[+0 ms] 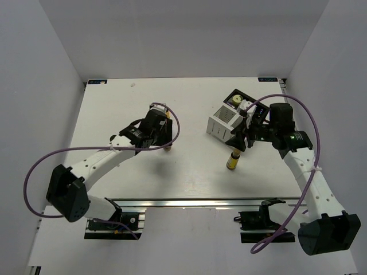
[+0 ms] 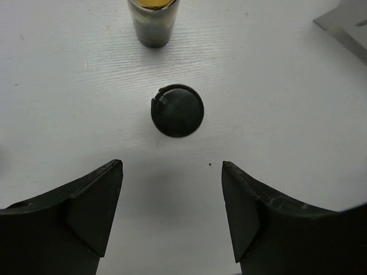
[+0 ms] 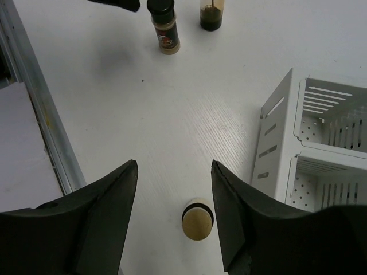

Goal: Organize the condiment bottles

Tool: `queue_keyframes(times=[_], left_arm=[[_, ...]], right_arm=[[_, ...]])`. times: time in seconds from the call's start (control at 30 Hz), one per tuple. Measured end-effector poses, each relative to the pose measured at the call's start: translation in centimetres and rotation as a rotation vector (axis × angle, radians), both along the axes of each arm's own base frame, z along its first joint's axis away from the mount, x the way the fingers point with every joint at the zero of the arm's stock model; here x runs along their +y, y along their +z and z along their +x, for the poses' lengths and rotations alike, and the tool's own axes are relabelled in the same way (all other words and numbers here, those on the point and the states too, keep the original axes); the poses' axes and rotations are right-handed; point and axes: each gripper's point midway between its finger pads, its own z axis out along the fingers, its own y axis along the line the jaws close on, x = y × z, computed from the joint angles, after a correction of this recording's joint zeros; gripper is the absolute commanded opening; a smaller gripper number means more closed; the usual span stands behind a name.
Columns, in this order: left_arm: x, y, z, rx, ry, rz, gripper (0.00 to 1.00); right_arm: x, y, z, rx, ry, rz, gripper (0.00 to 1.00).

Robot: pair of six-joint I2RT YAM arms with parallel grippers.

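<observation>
My left gripper (image 2: pixel 172 164) is open above the table, just short of the brown spice jar's black cap (image 2: pixel 178 110), seen from above. The yellow-labelled bottle stands beyond it. Both also show far off in the right wrist view, black-capped (image 3: pixel 163 26) and dark-bottomed (image 3: pixel 211 14). My right gripper (image 3: pixel 174 166) is open over the amber-yellow dark-necked bottle (image 3: pixel 198 219), which sits low between its fingers, apart from both. In the top view this bottle (image 1: pixel 232 161) stands just in front of the right gripper (image 1: pixel 241 140). The squat cream jar stands in the black box behind the white rack.
The white slatted rack (image 3: pixel 321 137) stands close on the right of my right gripper, also seen in the top view (image 1: pixel 225 123). A black box (image 1: pixel 237 97) sits behind it. A metal rail (image 3: pixel 34 109) runs along the near table edge.
</observation>
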Motion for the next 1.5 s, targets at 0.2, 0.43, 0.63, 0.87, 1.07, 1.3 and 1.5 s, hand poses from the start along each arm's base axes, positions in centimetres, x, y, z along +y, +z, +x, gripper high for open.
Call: queue_keyframes(times=[0.2,0.43,0.63,0.87,1.07,1.3,1.5], left_arm=[[-0.7,-3.4,2.2,0.035,-0.008,0.093,0.78],[-1.7,-3.9,4.0,0.019,-0.004,0.112,0.61],[-1.6,-4.2,4.3,0.016,0.002,0.118,0.59],[-1.6,-4.4,4.3,0.017,0.006,0.123,0.64],[-1.6,-5.0,4.4,0.029,0.006,0.133,0.64],[-1.6,-5.8,4.4,0.045,0.01,0.144,0.38],[-1.8,-5.7,4.4,0.048,0.002,0.137,0.05]], right_arm=[[-0.5,0.7,-0.2,-0.02,-0.041,-0.004,0.6],[-0.7,0.6,0.1,-0.015,-0.072,-0.009,0.6],[-0.9,0.4,0.4,-0.015,-0.092,-0.017,0.6],[-1.0,0.4,0.5,-0.016,-0.104,-0.017,0.6],[-1.2,0.3,0.4,-0.02,-0.115,-0.023,0.6],[-1.3,0.2,0.4,-0.023,-0.121,-0.027,0.6],[-1.4,0.5,0.3,-0.035,-0.124,-0.025,0.55]])
